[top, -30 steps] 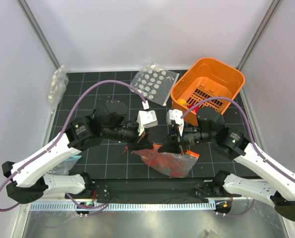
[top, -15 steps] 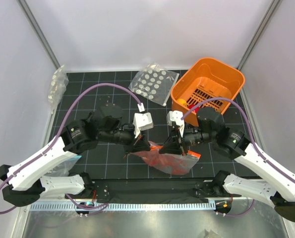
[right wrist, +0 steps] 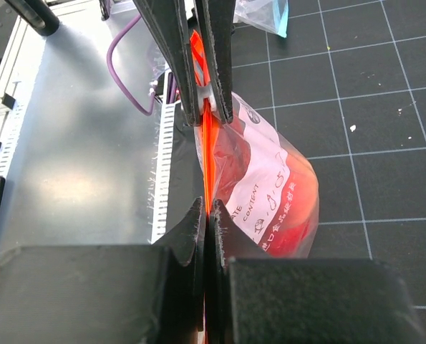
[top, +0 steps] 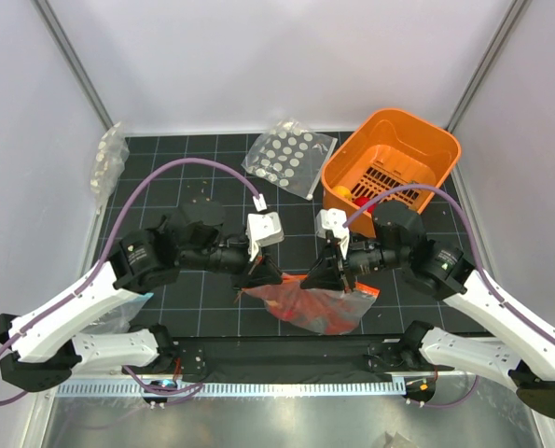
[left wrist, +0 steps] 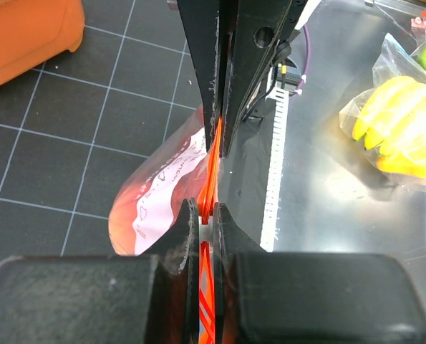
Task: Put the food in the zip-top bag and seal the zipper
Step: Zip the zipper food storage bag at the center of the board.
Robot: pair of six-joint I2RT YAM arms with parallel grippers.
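Observation:
The clear zip-top bag (top: pixel 319 308) hangs between my two grippers above the table's near edge, with red food (top: pixel 326 315) inside it. Its orange-red zipper (left wrist: pixel 211 161) runs taut from one gripper to the other. My left gripper (top: pixel 264 274) is shut on the strip's left end (left wrist: pixel 206 212). My right gripper (top: pixel 316 278) is shut near the strip's middle. The bag's body bulges to one side in the left wrist view (left wrist: pixel 159 190) and in the right wrist view (right wrist: pixel 281 193). A small orange fruit ball (top: pixel 340 193) lies in the basket.
An orange slotted basket (top: pixel 398 154) stands at the back right. A clear bag with white discs (top: pixel 289 154) lies at the back middle and another clear bag (top: pixel 107 163) at the far left. A bag of toy bananas (left wrist: pixel 402 132) lies past the metal front ledge.
My left gripper has slid a little to the left along the strip, its arm drawing back. The two grippers now stand slightly further apart. The bag has shifted a little left.

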